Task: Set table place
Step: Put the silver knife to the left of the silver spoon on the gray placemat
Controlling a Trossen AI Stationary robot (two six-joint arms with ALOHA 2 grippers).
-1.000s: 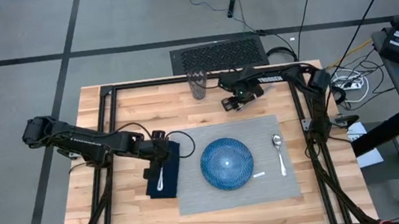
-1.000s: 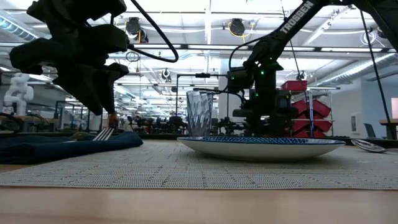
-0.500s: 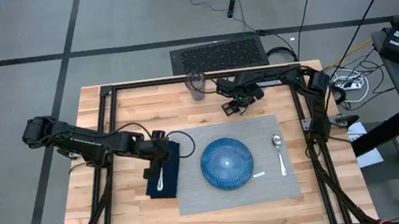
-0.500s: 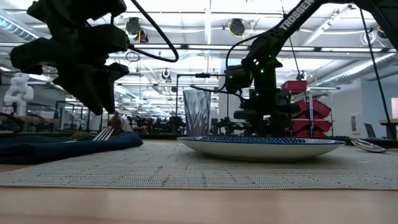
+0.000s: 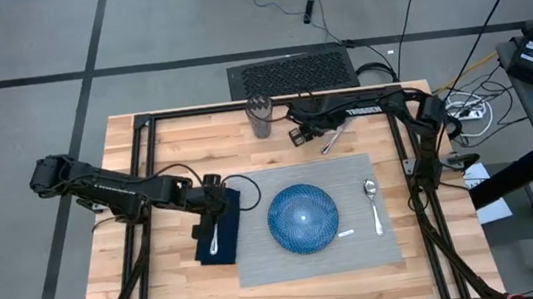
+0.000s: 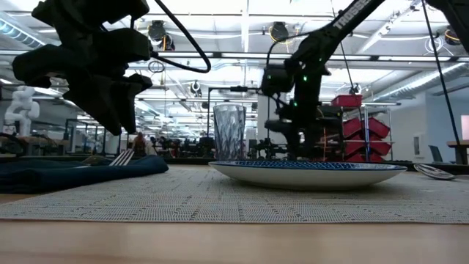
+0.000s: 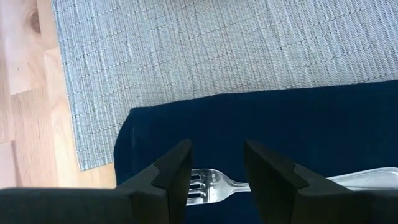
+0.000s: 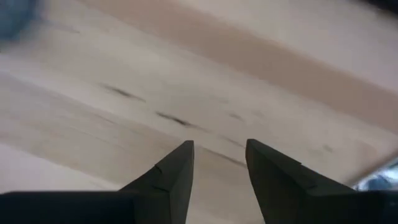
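Two arms over a half-set light butcher-block wooden worktop [image 5: 176, 281].

The flat grey rectangular fabric placemat [image 5: 358, 250] lay at centre, carrying a round blue plate [image 5: 303, 217] and, at 3 o'clock of it, a metal spoon [image 5: 373, 204]. The left gripper [image 7: 216, 163], fingers apart, hovered over a silver fork [image 7: 214, 183] on a navy cloth napkin [image 5: 229, 246] at the plate's 9 o'clock. The right gripper [image 5: 295, 134], fingers apart and empty, hung beside a clear ribbed glass [image 5: 261, 116] at 12 o'clock.

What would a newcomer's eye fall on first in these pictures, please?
Probably the round blue plate in the middle of the grey placemat, with a spoon to its right. Next, the left gripper hovering, fingers apart, over the fork on the navy napkin, and the clear glass near the table's far edge.
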